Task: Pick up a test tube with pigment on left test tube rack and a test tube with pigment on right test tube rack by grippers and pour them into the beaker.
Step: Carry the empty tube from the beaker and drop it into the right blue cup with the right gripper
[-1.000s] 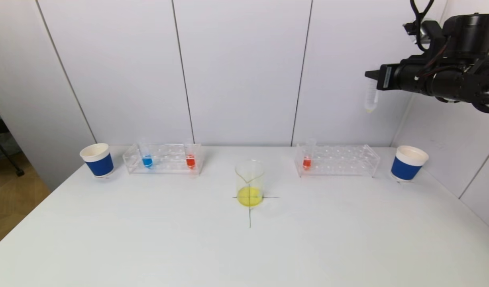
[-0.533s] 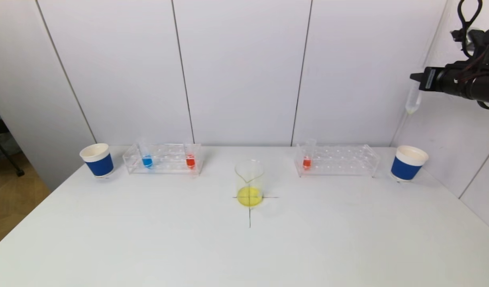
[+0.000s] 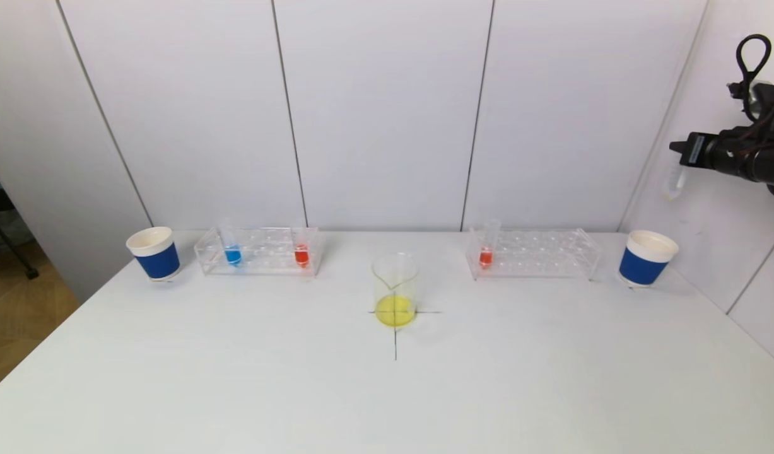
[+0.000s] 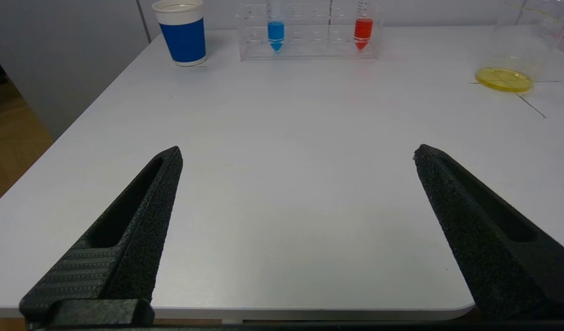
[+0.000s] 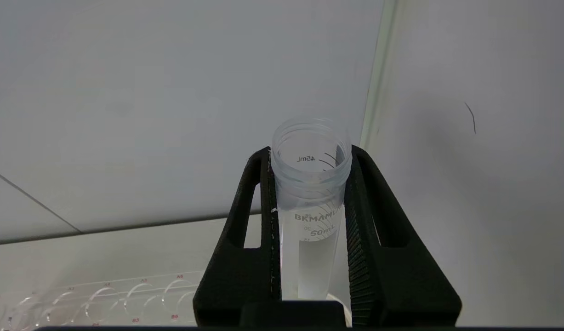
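Note:
The glass beaker (image 3: 395, 289) stands mid-table with yellow liquid in its bottom. The left rack (image 3: 259, 251) holds a blue-filled tube (image 3: 233, 251) and a red-filled tube (image 3: 301, 251). The right rack (image 3: 533, 253) holds one red-filled tube (image 3: 486, 251). My right gripper (image 3: 679, 151) is high at the far right, above the right blue cup (image 3: 647, 258), shut on an empty clear test tube (image 5: 310, 202) that hangs upright (image 3: 674, 184). My left gripper (image 4: 298, 154) is open and empty, well above the table's near left edge; it is out of the head view.
A blue-banded paper cup (image 3: 154, 253) stands at the left end of the table beside the left rack. A black cross (image 3: 396, 328) is marked under the beaker. White wall panels close the back and the right side.
My right gripper has carried the empty tube rightward and lower, from over the right rack's end to above the right cup. Nothing else has moved.

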You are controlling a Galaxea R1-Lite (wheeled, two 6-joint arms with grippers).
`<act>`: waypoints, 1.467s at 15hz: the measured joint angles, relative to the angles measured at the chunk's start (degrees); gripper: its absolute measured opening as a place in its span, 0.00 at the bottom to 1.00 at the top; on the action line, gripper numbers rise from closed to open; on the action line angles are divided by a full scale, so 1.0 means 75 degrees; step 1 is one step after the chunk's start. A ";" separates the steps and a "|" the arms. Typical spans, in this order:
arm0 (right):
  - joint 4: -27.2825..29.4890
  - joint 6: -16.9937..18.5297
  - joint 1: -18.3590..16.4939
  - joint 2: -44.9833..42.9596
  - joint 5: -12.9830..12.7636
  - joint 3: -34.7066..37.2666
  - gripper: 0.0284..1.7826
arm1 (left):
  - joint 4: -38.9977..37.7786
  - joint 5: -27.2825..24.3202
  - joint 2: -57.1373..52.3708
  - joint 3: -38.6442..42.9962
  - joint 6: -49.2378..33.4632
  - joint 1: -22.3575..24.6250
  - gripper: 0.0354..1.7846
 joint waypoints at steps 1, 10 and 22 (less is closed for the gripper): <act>-0.0021 -0.0003 -0.0021 0.0073 0.0003 0.0033 0.25 | 0.0000 0.0000 0.0000 0.0000 -0.0003 0.0000 0.99; -0.1252 -0.0063 -0.0029 0.0315 0.0008 0.1315 0.25 | 0.0000 -0.0003 0.0000 0.0000 -0.0003 0.0000 0.99; -0.2734 -0.0184 -0.0036 0.0120 0.0091 0.3098 0.25 | 0.0000 0.0000 0.0000 0.0000 0.0000 0.0000 0.99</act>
